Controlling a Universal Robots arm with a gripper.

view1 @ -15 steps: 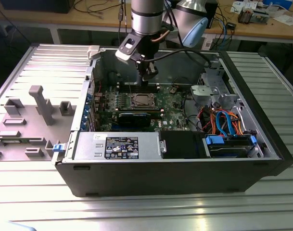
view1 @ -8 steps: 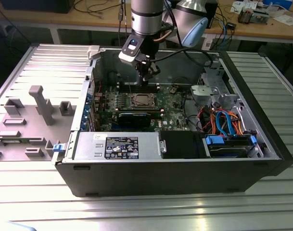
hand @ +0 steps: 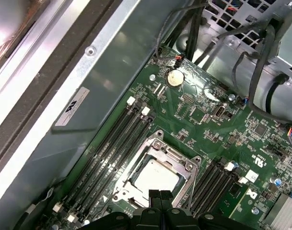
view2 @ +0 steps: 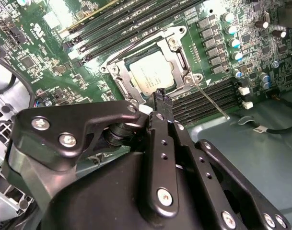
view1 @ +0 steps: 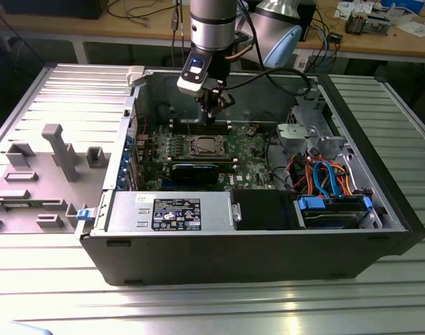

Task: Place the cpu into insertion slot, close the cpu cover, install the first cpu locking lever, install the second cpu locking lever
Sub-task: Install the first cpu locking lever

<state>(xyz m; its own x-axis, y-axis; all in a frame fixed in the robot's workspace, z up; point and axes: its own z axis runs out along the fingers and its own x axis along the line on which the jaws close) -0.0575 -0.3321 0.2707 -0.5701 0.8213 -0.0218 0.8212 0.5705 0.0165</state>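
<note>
Pincer (view2: 161,96): black, on the arm's wrist, fingers pressed together with nothing between them; it hangs just above the socket area inside the open computer case, as both wrist views and the exterior view (view1: 213,105) show.

Chip (view2: 150,71): silver square, seated in the socket (view1: 190,146), faint print on top, not legible.

Cover plate (view2: 177,52): silver frame lying flat over the chip, whose top shows through its window. One thin lever rod (view2: 210,100) slants out from a corner of the frame across the nearby memory slots (view2: 208,93).

Circuit board (view1: 247,167): green, with white printed markings and a round coin battery (hand: 173,77).

Case wall, first wrist view: grey sheet metal bearing one white sticker (hand: 71,106) with black print.

Power supply box (view1: 170,211): grey, black label with white text, at the case's near side.

Cables (view1: 324,174): orange and blue, bundled at the exterior view's right, beside a drive with blue tabs (view1: 334,209).

Computer case (view1: 254,255): black, lying on its side, side panel off.

Table (view1: 198,307): ribbed bare metal; grey plastic fixtures (view1: 62,150) stand on it at the exterior view's left.

Room: wooden workbench (view1: 128,24) behind, strewn with wires and small parts.
</note>
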